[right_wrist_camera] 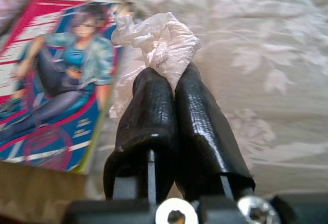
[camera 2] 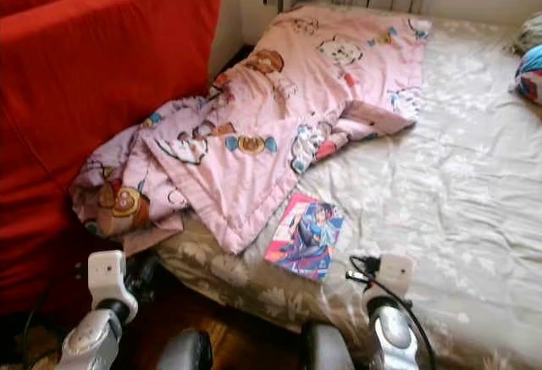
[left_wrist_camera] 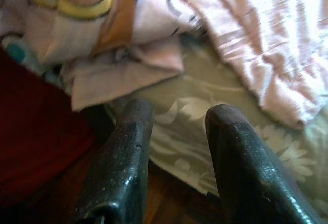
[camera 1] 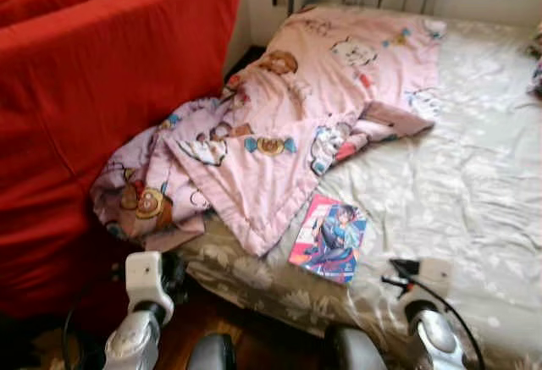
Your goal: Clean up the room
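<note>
litter in hand, awaiting disposal.

right gripper (right_wrist_camera: 166, 80) clenched on a crumpled scrap of clear plastic wrap (right_wrist_camera: 160, 42), held just above the flowered bedsheet (camera 1: 474, 175) and just beside the comic book (camera 1: 329, 237) lying flat near the bed's edge. left gripper (left_wrist_camera: 177, 116) spread, grasping nothing, poised over the mattress edge near the rumpled pink blanket (camera 1: 288, 107) spilling toward the red sofa (camera 1: 93, 91). judged as mid-pickup: scrap lifted, not yet binned. next likely calls for carrying the wrap to a bin, none to be seen here, with the grip kept firm on so flimsy a piece; book and blanket yet to be tidied.
</note>
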Controlling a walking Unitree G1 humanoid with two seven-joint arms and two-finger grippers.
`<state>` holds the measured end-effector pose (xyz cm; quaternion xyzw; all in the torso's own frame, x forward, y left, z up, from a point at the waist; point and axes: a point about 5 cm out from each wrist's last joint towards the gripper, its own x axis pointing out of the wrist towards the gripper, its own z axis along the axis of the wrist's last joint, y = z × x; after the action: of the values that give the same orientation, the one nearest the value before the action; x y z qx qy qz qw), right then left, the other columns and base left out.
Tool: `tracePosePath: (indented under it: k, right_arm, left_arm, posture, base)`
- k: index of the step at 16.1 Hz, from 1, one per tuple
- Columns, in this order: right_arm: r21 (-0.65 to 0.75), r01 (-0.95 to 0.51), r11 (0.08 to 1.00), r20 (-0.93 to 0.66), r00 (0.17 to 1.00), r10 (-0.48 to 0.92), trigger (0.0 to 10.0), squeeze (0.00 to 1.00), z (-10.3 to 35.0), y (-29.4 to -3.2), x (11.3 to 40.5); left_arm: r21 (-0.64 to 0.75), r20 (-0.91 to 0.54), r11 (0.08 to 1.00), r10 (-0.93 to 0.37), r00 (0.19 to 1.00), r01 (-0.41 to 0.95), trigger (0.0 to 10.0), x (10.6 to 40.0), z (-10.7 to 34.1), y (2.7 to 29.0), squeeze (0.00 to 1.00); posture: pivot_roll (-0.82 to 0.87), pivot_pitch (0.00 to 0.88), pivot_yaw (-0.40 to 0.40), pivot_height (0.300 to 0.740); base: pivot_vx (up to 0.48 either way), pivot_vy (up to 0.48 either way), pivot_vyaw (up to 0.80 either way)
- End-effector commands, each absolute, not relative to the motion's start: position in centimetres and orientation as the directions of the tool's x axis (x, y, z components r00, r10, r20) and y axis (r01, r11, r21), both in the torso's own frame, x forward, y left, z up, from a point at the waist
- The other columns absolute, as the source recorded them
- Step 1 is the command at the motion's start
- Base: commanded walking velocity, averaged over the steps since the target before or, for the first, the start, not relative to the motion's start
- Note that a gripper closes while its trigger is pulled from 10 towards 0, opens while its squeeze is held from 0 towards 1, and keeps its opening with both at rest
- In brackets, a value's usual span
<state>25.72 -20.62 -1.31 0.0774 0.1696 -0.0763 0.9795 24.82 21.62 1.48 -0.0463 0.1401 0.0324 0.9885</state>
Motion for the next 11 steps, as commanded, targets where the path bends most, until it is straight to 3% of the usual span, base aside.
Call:
tracePosePath:
  k: [1, 3, 11]
  right_arm:
    - [0.138, 0.138, 0.981, -0.362, 0.929, -0.080, 10.0, 0.00, -1.6, -20.0, 25.7]
    - [0.123, 0.023, 0.992, -0.409, 0.912, 0.029, 10.0, 0.00, -2.3, -18.5, 25.4]
    - [0.077, 0.024, 0.997, -0.621, 0.783, 0.029, 10.0, 0.00, -5.9, -17.8, 21.8]
  left_arm:
    - [-0.098, -0.296, 0.987, 0.090, 0.951, -0.124, 10.0, 24.5, 1.0, 22.4, 0.00]
    - [-0.111, -0.348, 0.982, 0.105, 0.932, -0.152, 10.0, 24.1, -0.3, 22.7, 0.00]
    - [-0.073, -0.578, 0.996, -0.001, 0.816, -0.050, 10.0, 21.8, -4.8, 21.0, 0.00]
  posture:
    - [-0.02, 0.041, 0.031, 0.631]
    - [-0.02, 0.032, 0.029, 0.646]
    - [-0.02, 0.006, 0.033, 0.740]
  base:
    - [0.000, 0.000, 0.00]
    - [0.000, 0.000, 0.00]
    - [0.000, 0.000, 0.00]
